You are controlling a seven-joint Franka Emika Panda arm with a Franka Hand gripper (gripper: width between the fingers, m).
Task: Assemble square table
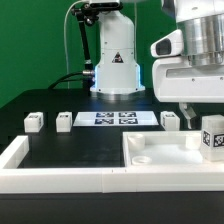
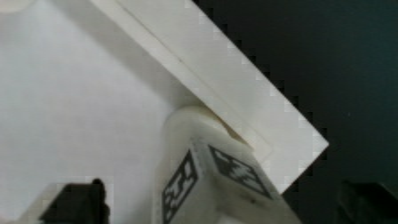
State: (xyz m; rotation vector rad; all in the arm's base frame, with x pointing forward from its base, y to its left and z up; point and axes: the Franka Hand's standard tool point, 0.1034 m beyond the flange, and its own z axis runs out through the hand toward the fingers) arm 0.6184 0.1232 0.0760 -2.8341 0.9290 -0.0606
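Observation:
The square tabletop (image 1: pixel 160 150), a white slab with rounded corner recesses, lies at the front of the exterior view's right. It fills much of the wrist view (image 2: pixel 89 90). One tagged white leg (image 1: pixel 212 138) stands upright at the slab's right corner and also shows in the wrist view (image 2: pixel 214 175). My gripper (image 1: pixel 205 115) hangs over that leg, which sits between the jaws (image 2: pixel 205 208). One dark finger (image 2: pixel 75 203) stands clear of the leg, so the jaws look open. Three more legs lie on the black table: two on the left (image 1: pixel 34 121) (image 1: pixel 65 120) and one (image 1: pixel 169 120) right of centre.
The marker board (image 1: pixel 110 118) lies flat in the middle, in front of the robot base (image 1: pixel 115 60). A long white rail (image 1: pixel 20 152) borders the table at the front and on the exterior view's left.

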